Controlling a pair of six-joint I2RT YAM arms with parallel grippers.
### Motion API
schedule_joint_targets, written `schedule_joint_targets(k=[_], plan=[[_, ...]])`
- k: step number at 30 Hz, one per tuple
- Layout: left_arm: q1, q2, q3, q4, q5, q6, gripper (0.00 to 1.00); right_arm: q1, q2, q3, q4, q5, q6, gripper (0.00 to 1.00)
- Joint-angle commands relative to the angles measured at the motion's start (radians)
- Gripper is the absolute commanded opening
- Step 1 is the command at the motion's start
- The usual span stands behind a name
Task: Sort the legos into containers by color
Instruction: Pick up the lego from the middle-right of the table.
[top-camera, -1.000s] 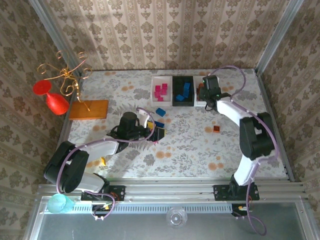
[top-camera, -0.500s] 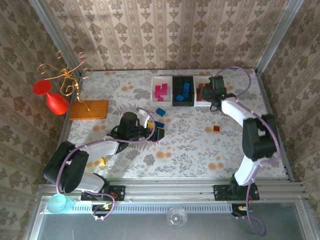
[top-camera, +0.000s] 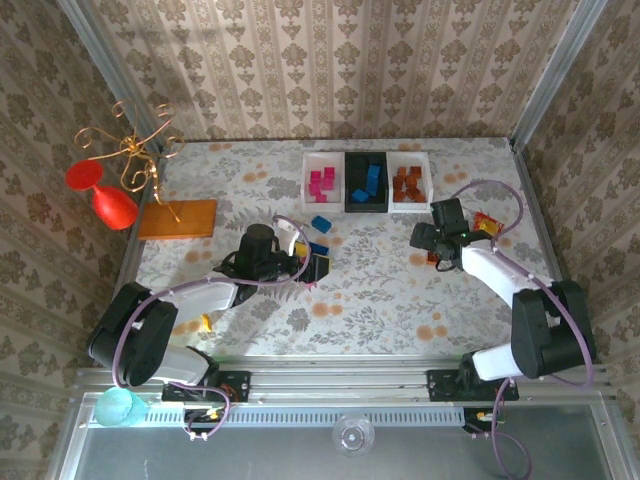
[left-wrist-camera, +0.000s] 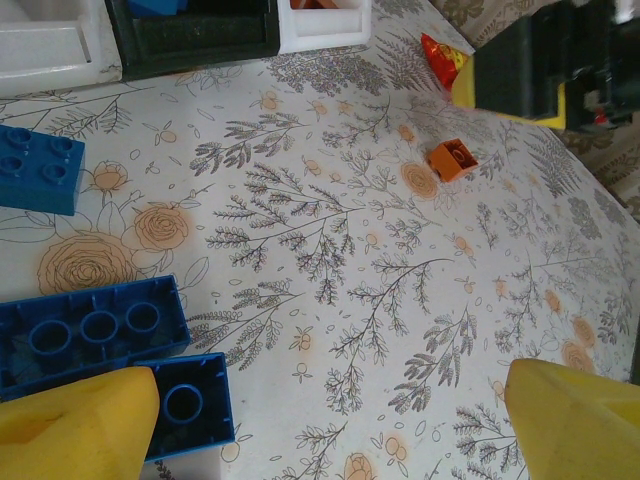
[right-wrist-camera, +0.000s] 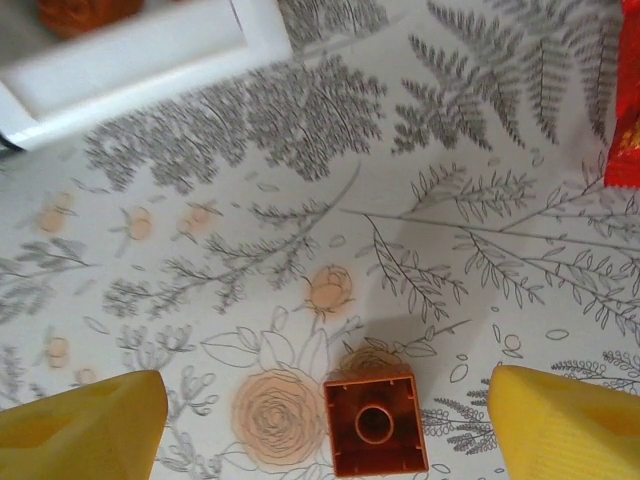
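I am holding the right claw (right-wrist-camera: 322, 428), spread apart, over a small orange-brown plastic brick (right-wrist-camera: 375, 424). Lowering and closing should be coming next; the left claw (left-wrist-camera: 325, 420) is gaping too.

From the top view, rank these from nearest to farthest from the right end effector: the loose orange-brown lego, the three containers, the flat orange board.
1. Loose orange-brown lego, on the table just below the right end effector.
2. Right white container, just beyond it.
3. Black container, middle of the row.
4. Left white container, the row's left end.
5. Flat orange board, far left.
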Motion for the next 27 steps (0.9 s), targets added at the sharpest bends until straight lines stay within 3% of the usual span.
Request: schedule_joint_targets(k=[1,6,19,24,27], plan=[[-0.006,-0.017,0.011,0.005,0.017,0.001,0.91,0.008,0.088,0.029,-0.082,0.031,0.022,0.85],[-0.007,-0.022,0.011,0.002,0.018,0.001,0.91,0.016,0.211,0.092,-0.117,0.000,-0.007,0.79],[-0.006,-0.035,0.014,-0.019,0.009,0.011,0.91,0.072,0.194,0.149,-0.077,-0.042,-0.076,0.34],[-0.005,-0.041,0.012,-0.028,-0.002,0.019,0.91,0.089,0.108,0.168,0.003,-0.115,-0.066,0.31],[-0.005,-0.047,0.012,-0.032,-0.005,0.021,0.91,0.087,0.110,0.223,0.056,-0.088,-0.071,0.32]])
